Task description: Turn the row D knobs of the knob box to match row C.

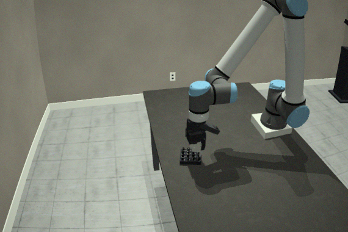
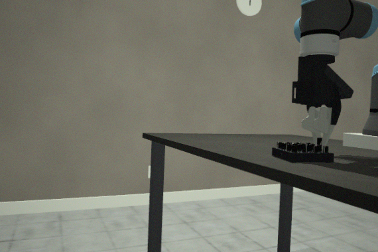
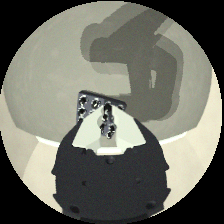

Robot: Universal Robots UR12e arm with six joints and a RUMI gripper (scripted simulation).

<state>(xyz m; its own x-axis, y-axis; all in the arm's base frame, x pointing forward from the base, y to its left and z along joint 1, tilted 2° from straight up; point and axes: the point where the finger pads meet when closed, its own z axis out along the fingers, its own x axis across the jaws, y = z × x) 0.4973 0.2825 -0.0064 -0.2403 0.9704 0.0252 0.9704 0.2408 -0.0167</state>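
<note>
The black knob box (image 1: 190, 157) (image 2: 300, 157) (image 3: 86, 104) lies on the dark table (image 1: 244, 199) (image 2: 215, 147) near its left edge, with several small upright knobs in rows. My gripper (image 1: 195, 149) (image 2: 319, 142) (image 3: 107, 106) points straight down over the side of the box towards the arm's base. Its pale fingers are shut on a knob (image 2: 319, 140) (image 3: 106, 131) in a row at that side. The wrist view shows a line of knobs in the narrow gap between the fingers. I cannot read the knob marks or tell which row this is.
The arm's white base plate (image 1: 270, 130) (image 2: 358, 140) stands on the table behind the box. The table's left edge runs close beside the box. A dark cabinet (image 1: 342, 74) stands at the far right of the room.
</note>
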